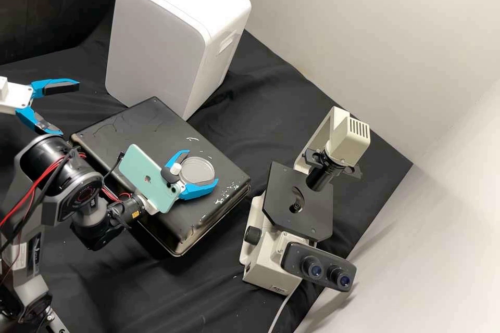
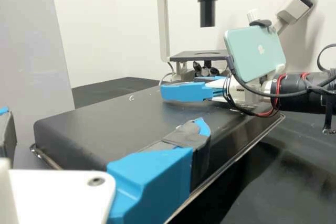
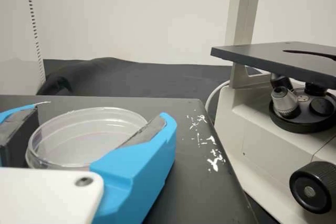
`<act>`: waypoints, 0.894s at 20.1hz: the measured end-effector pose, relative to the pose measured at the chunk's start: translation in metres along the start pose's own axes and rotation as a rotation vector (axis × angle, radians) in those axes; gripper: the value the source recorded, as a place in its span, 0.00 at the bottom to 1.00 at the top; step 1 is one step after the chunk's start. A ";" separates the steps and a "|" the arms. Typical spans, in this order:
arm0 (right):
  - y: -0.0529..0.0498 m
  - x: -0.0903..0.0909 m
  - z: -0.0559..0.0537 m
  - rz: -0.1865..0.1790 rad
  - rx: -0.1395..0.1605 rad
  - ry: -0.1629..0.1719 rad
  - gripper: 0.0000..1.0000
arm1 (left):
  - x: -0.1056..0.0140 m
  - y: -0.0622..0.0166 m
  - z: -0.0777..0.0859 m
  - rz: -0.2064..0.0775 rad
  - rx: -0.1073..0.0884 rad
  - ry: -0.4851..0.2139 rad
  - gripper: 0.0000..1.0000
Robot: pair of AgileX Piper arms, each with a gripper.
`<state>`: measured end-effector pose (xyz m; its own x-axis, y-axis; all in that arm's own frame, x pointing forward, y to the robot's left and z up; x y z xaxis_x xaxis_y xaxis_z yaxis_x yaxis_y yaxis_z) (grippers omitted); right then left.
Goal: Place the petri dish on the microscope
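Note:
A clear round petri dish [image 1: 198, 170] rests on a black tray [image 1: 130, 130] left of the microscope [image 1: 302, 218]. My right gripper [image 1: 203, 167] reaches over the tray, its blue fingers pressed to both sides of the dish. In the right wrist view the dish [image 3: 84, 135] lies between the two pads, with the black microscope stage [image 3: 278, 56] just beyond and higher. My left gripper [image 1: 41, 104] hangs open and empty off the tray's far left corner. Its wrist view looks across the tray [image 2: 105, 129] toward the right gripper [image 2: 189, 90] and the microscope [image 2: 205, 24].
A tall white box [image 1: 177, 36] stands behind the tray. A mint-green phone sits on the right wrist. The microscope's eyepieces [image 1: 323, 270] point toward the bench's front edge. Black cloth [image 1: 271, 104] covers the bench; a white wall runs along the right.

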<state>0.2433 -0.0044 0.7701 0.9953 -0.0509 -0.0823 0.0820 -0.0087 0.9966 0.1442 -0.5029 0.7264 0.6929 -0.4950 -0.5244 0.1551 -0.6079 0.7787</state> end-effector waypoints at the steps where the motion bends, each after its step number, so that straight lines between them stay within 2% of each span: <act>1: 0.002 0.000 -0.001 0.003 0.002 0.007 0.00 | 0.000 -0.0003 0.000 -0.002 0.001 -0.004 1.00; 2: 0.005 -0.001 -0.002 0.012 0.001 0.016 0.00 | 0.000 -0.0003 0.000 -0.003 0.002 -0.005 1.00; 4: 0.011 -0.003 -0.004 0.030 0.018 0.027 0.00 | 0.000 -0.0004 0.001 -0.003 0.002 -0.006 1.00; 7: 0.021 -0.011 -0.002 0.056 0.045 0.001 0.00 | 0.000 -0.0004 0.001 -0.003 0.002 -0.006 1.00; 8: 0.026 -0.016 -0.002 0.070 0.050 0.006 0.00 | 0.000 -0.0004 0.001 -0.003 0.002 -0.006 1.00; 10: 0.035 -0.022 -0.003 0.103 0.064 0.017 0.00 | 0.000 -0.0004 0.001 -0.003 0.002 -0.006 1.00; 12: 0.047 -0.030 -0.004 0.143 0.082 0.044 0.00 | 0.000 -0.0004 0.001 -0.003 0.002 -0.006 1.00; 14: 0.058 -0.037 -0.004 0.186 0.108 0.057 0.00 | 0.000 -0.0004 0.001 -0.003 0.002 -0.006 1.00; 18: 0.073 -0.048 -0.004 0.247 0.143 0.083 0.00 | 0.000 -0.0004 0.001 -0.003 0.002 -0.006 1.00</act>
<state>0.2014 0.0018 0.8472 0.9855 0.0125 0.1694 -0.1658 -0.1475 0.9751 0.1438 -0.5030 0.7259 0.6880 -0.4968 -0.5290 0.1556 -0.6110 0.7762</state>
